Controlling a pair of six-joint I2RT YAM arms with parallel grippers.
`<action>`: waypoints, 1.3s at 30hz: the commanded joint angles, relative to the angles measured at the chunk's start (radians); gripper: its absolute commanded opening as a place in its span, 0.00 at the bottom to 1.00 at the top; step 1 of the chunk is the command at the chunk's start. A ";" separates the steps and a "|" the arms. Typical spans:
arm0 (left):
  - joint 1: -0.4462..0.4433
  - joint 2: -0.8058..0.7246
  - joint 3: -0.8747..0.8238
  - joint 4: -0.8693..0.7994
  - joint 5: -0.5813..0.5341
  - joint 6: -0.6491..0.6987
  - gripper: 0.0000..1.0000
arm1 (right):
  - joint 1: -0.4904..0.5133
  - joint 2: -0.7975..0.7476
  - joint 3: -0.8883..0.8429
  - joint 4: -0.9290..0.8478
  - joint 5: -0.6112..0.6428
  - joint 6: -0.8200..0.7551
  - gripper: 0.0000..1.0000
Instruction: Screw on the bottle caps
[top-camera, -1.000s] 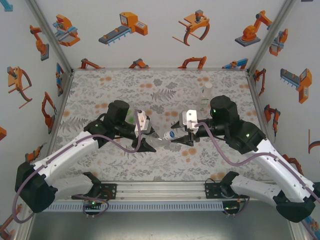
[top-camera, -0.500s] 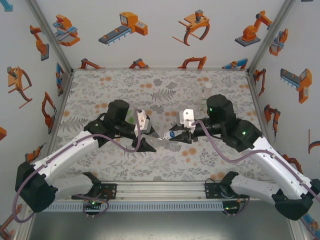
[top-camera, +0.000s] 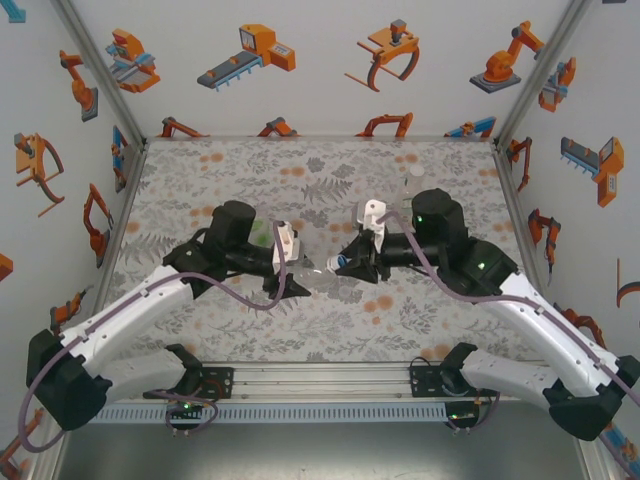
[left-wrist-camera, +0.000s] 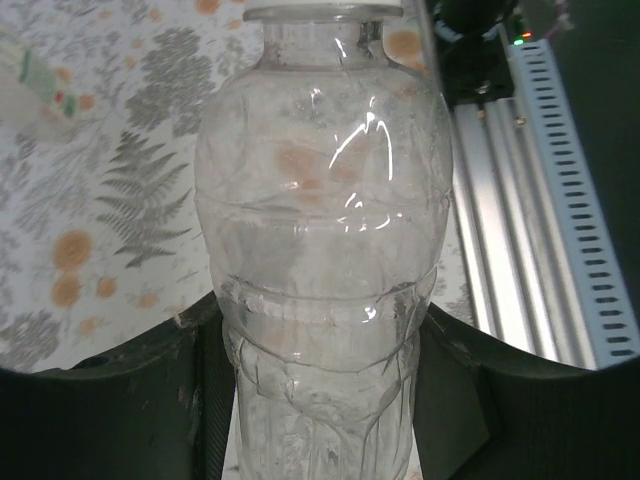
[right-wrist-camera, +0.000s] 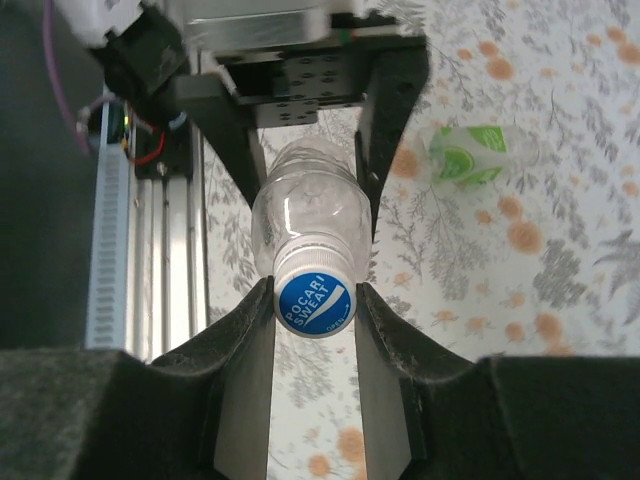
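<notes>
Both arms angled inward, left gripper (top-camera: 297, 285) pointing toward 4 o'clock, right gripper (top-camera: 345, 266) toward 8, jaws clamped.

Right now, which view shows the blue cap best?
Right wrist: the blue cap faces the lens, print readable, between the fingers. Top external shows it as a speck. Left wrist shows the plain bottle's body.

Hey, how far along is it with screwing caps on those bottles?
Done: nothing clearly finished. In hand: the left gripper holds the plain clear plastic bottle, and the right gripper is shut on the round blue plastic cap on its neck. Left: the green-labelled clear bottle lying on the table and the slim clear bottle standing farther back; whether those are capped is unclear.
</notes>
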 joint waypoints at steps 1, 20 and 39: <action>0.018 -0.032 -0.021 0.080 -0.176 -0.032 0.00 | 0.011 0.020 -0.045 0.157 0.080 0.350 0.00; 0.034 -0.028 -0.040 0.134 -0.339 -0.087 0.00 | -0.007 0.145 -0.060 0.143 0.350 1.312 0.00; 0.028 0.034 0.005 0.062 0.004 -0.036 0.00 | -0.011 0.027 0.177 -0.142 0.314 0.659 0.57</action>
